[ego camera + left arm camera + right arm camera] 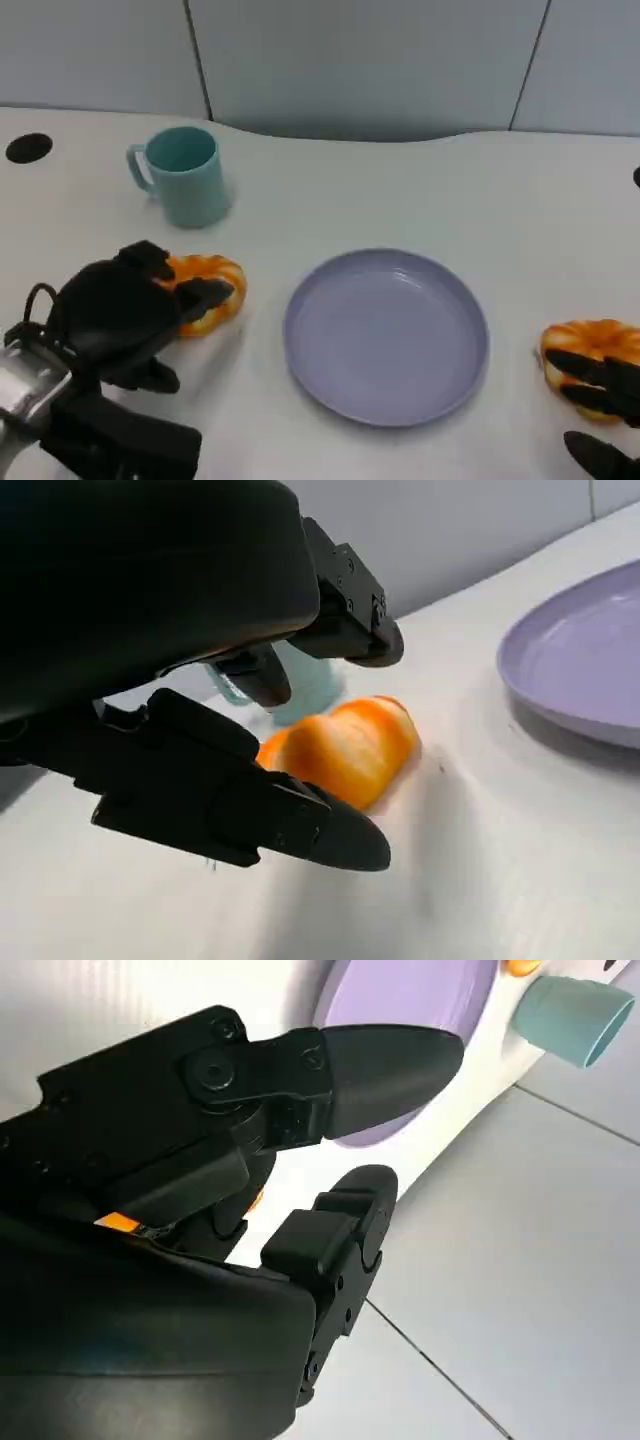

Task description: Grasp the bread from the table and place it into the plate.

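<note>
An orange glazed bread (pixel 208 288) lies on the white table left of the lilac plate (pixel 386 336). My left hand (pixel 125 318) sits over the bread's left end, one finger lying across its top. In the left wrist view the bread (pixel 345 750) rests on the table between the spread fingers (pixel 300 825), with a gap seen only on the upper side. A second orange bread (pixel 588 350) lies right of the plate, and the fingers of my right hand (pixel 605 395) reach over its near side. The right wrist view shows those fingers (pixel 385 1065) apart and a sliver of orange (pixel 120 1222) under the palm.
A teal cup (pixel 185 176) stands behind the left bread, handle to the left. The table's far edge curves along a grey wall. A black round hole (pixel 28 148) sits at the far left. The plate (pixel 580 655) holds nothing.
</note>
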